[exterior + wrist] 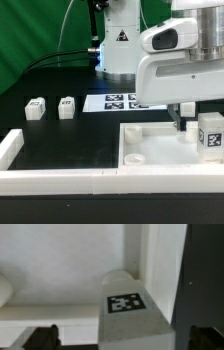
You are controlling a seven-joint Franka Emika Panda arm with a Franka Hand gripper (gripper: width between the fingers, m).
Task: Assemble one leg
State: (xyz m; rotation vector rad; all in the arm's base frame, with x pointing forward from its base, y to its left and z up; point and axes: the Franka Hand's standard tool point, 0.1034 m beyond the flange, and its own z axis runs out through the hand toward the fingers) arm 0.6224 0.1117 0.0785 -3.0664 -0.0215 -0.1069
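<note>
A white leg (211, 136) with a black-and-white tag stands upright in the large white tray-like part (150, 150), at the exterior view's right. My gripper (193, 121) hangs over it, open. In the wrist view the leg (128, 308) rises between the two dark fingertips (42, 337), with a gap on each side, so nothing is gripped. It stands close to the tray's inner wall (160, 263). Two more legs (36, 107) (67, 106) lie on the black table at the exterior view's left.
The marker board (125, 101) lies flat behind the tray, by the robot's base (118, 45). A low white wall (60, 181) runs along the table's front and turns back at the left corner (10, 148).
</note>
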